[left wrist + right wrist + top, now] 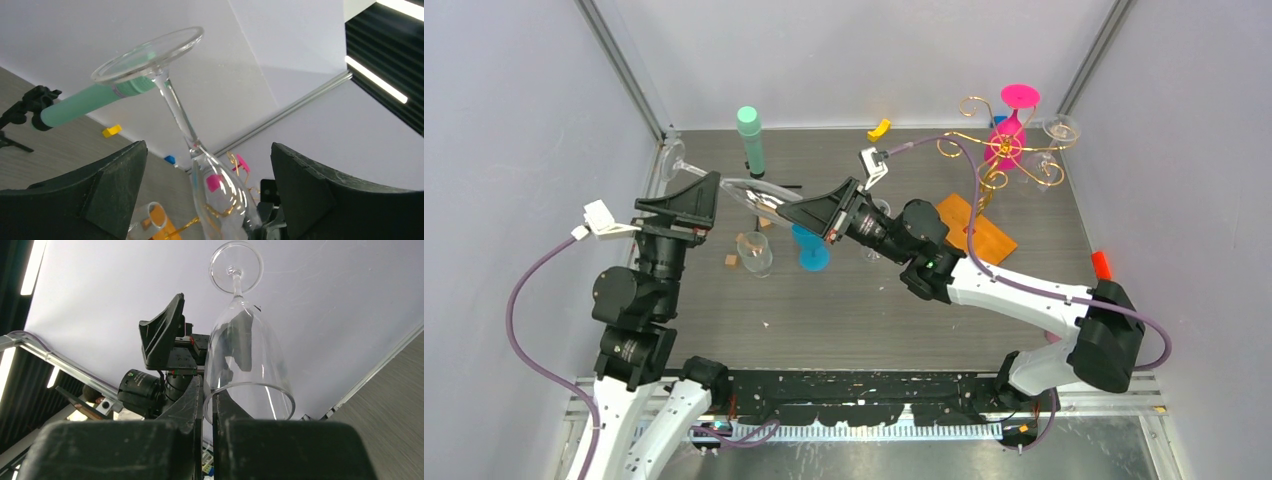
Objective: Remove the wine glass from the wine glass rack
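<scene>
Progress: clear wine glass (759, 196) off the wine glass rack (999, 150), aloft between both arms; setting down left
Right gripper (208, 396): pinched tight on the glass rim
Left gripper (207, 165): spread wide astride the stem; gripping nothing
Count: one glass held; one pink glass (1016, 115) on the rack; one blue glass (810, 252) on the table (874, 310); other clear glasses uncertain

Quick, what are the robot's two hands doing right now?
Left gripper: open, holding nothing.
Right gripper: closed, pinching the wine glass rim.
</scene>
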